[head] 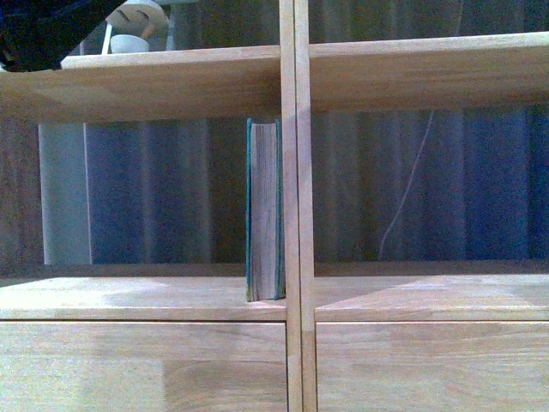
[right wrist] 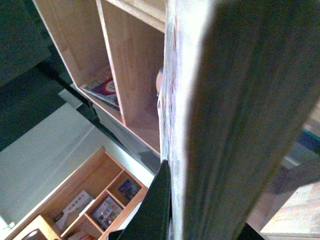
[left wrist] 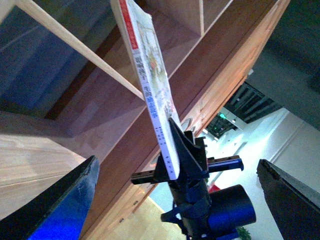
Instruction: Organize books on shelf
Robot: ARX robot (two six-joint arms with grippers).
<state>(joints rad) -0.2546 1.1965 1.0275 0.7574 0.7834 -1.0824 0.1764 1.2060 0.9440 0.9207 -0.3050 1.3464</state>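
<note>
Right gripper (left wrist: 170, 156) clamped on paperback (left wrist: 147, 70), long axis pointing away toward shelf (head: 137, 296) | teal book (head: 264, 210) upright against divider (head: 296, 206) | open space on its left, left arm's side

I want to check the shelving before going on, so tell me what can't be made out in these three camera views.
Front view: the teal book shows only page edges; its cover and spine face away.
Left wrist view: the paperback, clamped in the right gripper, is cut off by the picture's edge; print too small.
Right wrist view: a blurred grey slab fills the picture; only one dark finger shows, grip unclear.
</note>
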